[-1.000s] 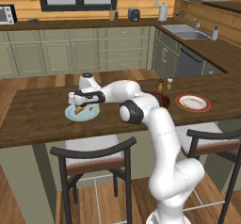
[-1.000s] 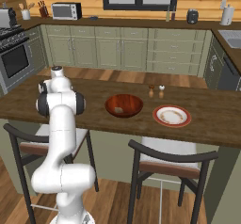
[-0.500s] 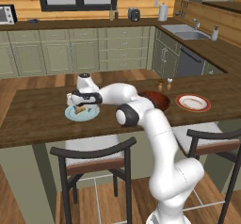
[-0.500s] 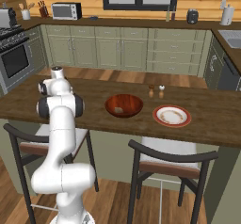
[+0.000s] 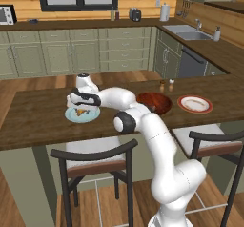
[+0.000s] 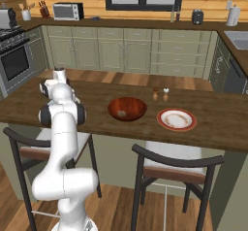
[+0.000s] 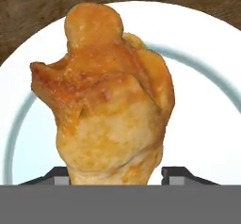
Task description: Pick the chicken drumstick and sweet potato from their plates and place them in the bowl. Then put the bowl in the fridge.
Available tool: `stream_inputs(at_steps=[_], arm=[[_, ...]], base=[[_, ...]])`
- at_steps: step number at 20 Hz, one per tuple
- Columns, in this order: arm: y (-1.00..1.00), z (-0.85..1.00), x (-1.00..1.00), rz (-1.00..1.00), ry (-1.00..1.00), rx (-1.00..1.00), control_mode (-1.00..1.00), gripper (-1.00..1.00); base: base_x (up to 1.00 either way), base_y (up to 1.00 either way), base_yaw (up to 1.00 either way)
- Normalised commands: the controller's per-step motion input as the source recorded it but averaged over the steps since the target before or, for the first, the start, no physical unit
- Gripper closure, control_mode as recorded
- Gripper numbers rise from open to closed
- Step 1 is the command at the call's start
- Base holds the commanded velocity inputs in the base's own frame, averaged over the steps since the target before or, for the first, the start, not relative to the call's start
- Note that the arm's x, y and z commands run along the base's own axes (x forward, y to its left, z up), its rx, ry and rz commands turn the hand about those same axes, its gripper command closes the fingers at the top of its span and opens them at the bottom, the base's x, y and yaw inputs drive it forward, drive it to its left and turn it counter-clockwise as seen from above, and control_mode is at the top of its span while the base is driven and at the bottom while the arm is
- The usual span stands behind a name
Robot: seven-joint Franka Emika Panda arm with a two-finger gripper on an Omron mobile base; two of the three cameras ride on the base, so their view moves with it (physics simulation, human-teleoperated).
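I've got the gripper [image 7: 113, 173] low over the pale blue plate [image 7: 202, 100], and the chicken drumstick [image 7: 108, 100] sits on it between the finger tips, narrow end toward 12 o'clock. Can't tell whether they're actually pinching it. Bowl [image 5: 154, 103] is off at 3 o'clock.

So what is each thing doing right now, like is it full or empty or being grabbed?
chicken drumstick: lying on its plate, between the finger tips.
pale blue plate: on the counter, holding the drumstick.
gripper: down over the drumstick, one tip on each side; a firm grip cannot be told.
bowl: upright on the counter, a small pale thing inside.
red-rimmed plate: on the counter, beside the bowl.
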Motion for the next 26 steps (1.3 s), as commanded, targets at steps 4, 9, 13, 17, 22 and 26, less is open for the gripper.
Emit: stream_inputs(at_steps=[4, 9, 13, 17, 22, 26], arm=[[-0.34, -0.54, -1.00, 0.01, 0.00, 0.07, -1.00, 1.00], [-0.40, -0.65, -0.99, 0.02, -0.01, 0.09, -1.00, 1.00], [-0.16, 0.02, -0.43, 0.00, -0.01, 0.09, -1.00, 1.00], [-0.23, 0.67, -0.64, -0.01, 0.00, 0.01, -1.00, 1.00], [-0.60, 0.86, -0.68, -0.04, 0.04, 0.01, -1.00, 1.00], [-0.79, 0.72, -0.54, -0.07, 0.03, -0.04, -1.00, 1.00]], base=[[0.00, 0.00, 0.00], [0.00, 0.00, 0.00], [0.00, 0.00, 0.00], [0.00, 0.00, 0.00], [0.00, 0.00, 0.00], [0.00, 0.00, 0.00]])
